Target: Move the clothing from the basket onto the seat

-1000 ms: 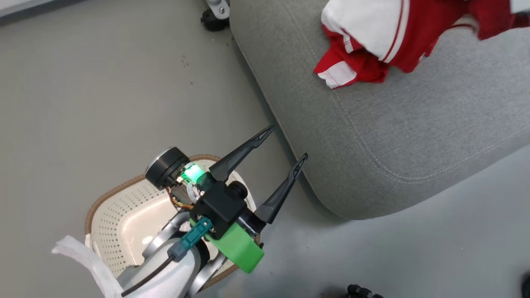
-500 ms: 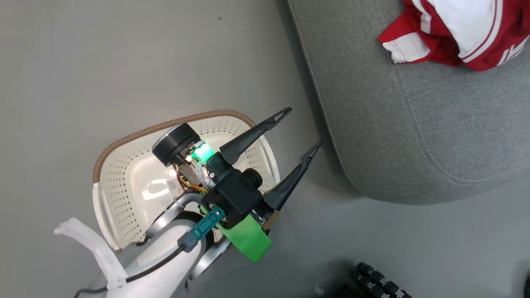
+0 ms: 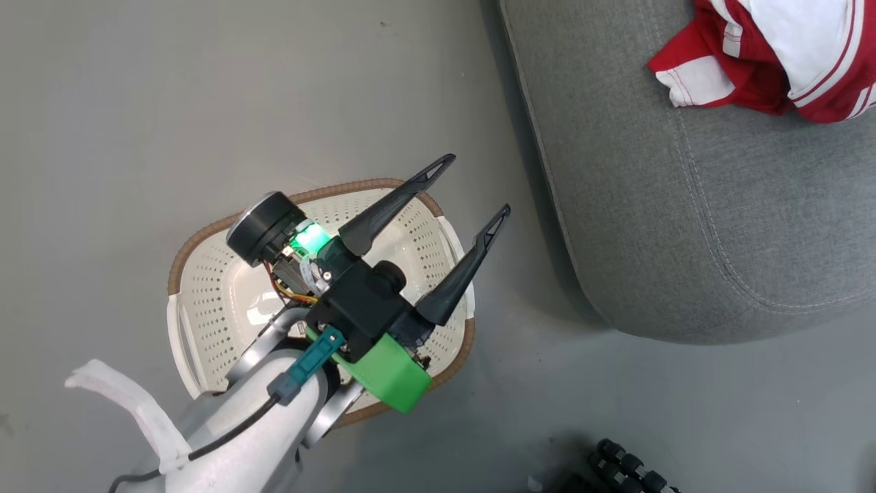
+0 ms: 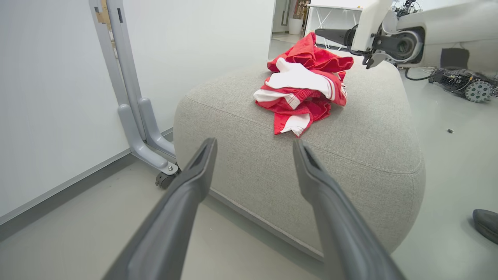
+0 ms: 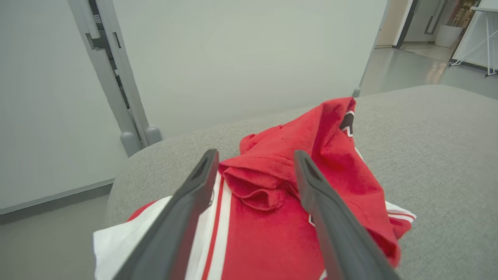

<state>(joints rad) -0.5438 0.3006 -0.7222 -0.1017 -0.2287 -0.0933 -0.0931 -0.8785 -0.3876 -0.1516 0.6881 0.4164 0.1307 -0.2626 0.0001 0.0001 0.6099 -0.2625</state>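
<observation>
1. Broadly, the seat already carries the load and has plenty of bare cushion, so nothing needs nudging further in.
2. The basket stands on the floor just beside the seat. It looks empty, though the arm hides part of its bottom, so that patch is worth a check before calling the job done.
3. The clothing lies heaped on the seat, well in from the edge.
4. The right hand hangs wide open just over the heap and grips nothing. It should rise straight up so that neither finger drags a fold.
5. The left hand is wide open and empty over the basket, fingers aimed at the seat. It should stay high and clear of the rim.
6. Compared with half a second ago, the left hand sits a little further back over the basket with the same spread. The rest of the shift is mostly camera.
</observation>
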